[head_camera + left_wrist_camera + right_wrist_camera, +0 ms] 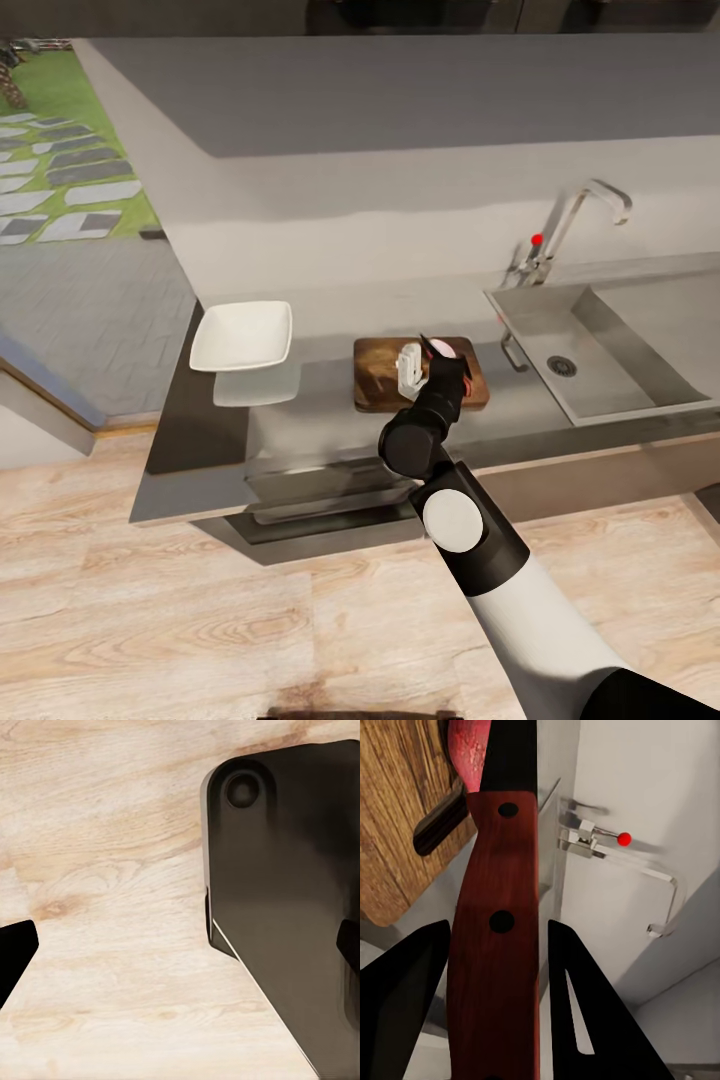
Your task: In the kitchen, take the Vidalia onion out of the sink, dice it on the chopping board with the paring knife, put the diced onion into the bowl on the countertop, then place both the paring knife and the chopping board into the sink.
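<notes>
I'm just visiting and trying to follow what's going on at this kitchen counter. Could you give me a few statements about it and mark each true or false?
1. The right gripper holds the paring knife by its reddish riveted handle. True.
2. The Vidalia onion lies in the sink. False: it sits on the chopping board.
3. The bowl stands on the countertop, apart from the board. True.
4. The bowl holds diced onion. False: it looks empty.
5. The tap carries a small red knob. True.
</notes>
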Controlling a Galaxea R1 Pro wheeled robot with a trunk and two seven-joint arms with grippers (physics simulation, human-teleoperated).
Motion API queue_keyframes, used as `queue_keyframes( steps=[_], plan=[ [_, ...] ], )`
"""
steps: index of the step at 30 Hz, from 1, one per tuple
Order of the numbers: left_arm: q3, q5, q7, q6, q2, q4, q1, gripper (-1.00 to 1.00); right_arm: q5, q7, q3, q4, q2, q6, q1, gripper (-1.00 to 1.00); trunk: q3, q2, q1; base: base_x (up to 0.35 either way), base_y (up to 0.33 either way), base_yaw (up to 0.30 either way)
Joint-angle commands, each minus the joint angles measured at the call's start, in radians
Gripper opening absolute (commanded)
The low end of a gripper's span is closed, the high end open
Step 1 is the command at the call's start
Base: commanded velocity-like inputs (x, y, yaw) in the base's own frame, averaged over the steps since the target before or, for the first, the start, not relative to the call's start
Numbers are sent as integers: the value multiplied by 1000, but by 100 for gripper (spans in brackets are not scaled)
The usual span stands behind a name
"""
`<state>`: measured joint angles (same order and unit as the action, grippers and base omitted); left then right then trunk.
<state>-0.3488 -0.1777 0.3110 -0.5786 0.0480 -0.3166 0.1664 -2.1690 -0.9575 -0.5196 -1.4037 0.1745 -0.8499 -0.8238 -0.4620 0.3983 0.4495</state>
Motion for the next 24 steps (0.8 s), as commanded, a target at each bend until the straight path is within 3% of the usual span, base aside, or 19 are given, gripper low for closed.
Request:
queue_keyframes(
  steps=[1,24],
  plan=[
    [-9,-9,5,-1,1,-2,1,100,-9,-10,-2,0,0,-3,-1,-100,-3,2,1,0,0,0],
    [-9,-9,5,-1,1,-2,1,100,-9,-10,-2,1,0,-4,-1,-100,-5,2,1,3,-4,0]
  ],
)
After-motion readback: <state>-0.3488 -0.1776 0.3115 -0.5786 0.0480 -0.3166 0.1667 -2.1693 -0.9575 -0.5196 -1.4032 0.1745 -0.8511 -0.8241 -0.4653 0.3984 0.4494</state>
